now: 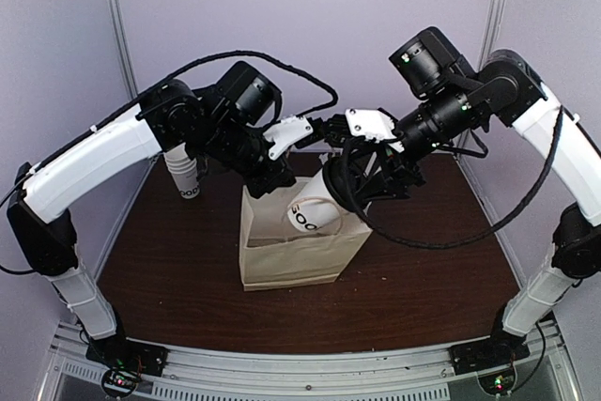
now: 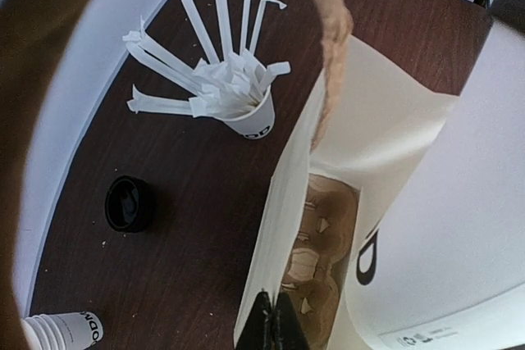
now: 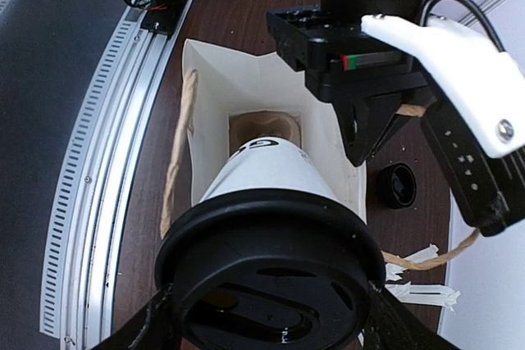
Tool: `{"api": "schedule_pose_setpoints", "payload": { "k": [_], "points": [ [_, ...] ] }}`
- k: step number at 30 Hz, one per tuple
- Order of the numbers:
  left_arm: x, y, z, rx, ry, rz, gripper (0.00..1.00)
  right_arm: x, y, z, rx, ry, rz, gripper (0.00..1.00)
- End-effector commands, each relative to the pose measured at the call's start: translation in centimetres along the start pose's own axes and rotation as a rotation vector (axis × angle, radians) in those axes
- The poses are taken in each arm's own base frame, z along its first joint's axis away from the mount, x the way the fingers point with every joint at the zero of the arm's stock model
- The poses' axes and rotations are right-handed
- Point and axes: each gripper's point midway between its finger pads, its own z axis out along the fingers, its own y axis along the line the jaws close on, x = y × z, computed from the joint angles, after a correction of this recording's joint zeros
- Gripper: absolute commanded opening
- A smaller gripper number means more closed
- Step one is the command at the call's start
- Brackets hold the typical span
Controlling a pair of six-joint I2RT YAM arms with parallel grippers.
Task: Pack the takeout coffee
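Right gripper (image 3: pixel 271 321) clamped round top of white paper cup with black dome lid (image 3: pixel 262 176); axis tilted, base pointing down-left into open beige paper bag (image 3: pixel 207 96); left gripper (image 2: pixel 275 321) pinched shut on bag's rim.

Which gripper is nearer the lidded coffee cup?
Right. The right gripper grips the takeout coffee at its lid; the left gripper pinches the paper bag at its rim, alongside.

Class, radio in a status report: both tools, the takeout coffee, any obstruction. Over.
Left tool shut on paper bag rim. Right tool holds takeout coffee, tilted, base at bag mouth. Nothing blocking.
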Motion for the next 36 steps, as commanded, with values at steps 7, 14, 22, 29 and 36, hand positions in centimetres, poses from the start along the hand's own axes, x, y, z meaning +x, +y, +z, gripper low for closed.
{"api": "schedule_pose_setpoints", "payload": {
  "k": [7,14,22,29,36],
  "points": [
    [-0.8,0.4,-2.2,-0.112,-0.109,-0.07,0.0,1.0,1.2,4.1,0.008,0.15,-0.081,0.7],
    [-0.9,-0.2,-3.9,-0.105,-0.231,-0.121,0.0,1.6,2.3,5.9,0.009,0.219,-0.129,0.69],
    [0.0,-0.9,-4.2,-0.098,-0.232,-0.132,0.0,0.5,0.8,5.7,0.097,0.218,-0.143,0.68],
    [1.4,-0.3,-3.5,-0.153,-0.189,-0.114,0.0,-0.3,-0.1,4.0,0.152,0.194,-0.164,0.68],
    [1.8,0.2,-3.0,-0.187,-0.169,-0.102,0.0,0.1,-0.2,2.9,0.176,0.195,-0.16,0.68]
  ]
}}
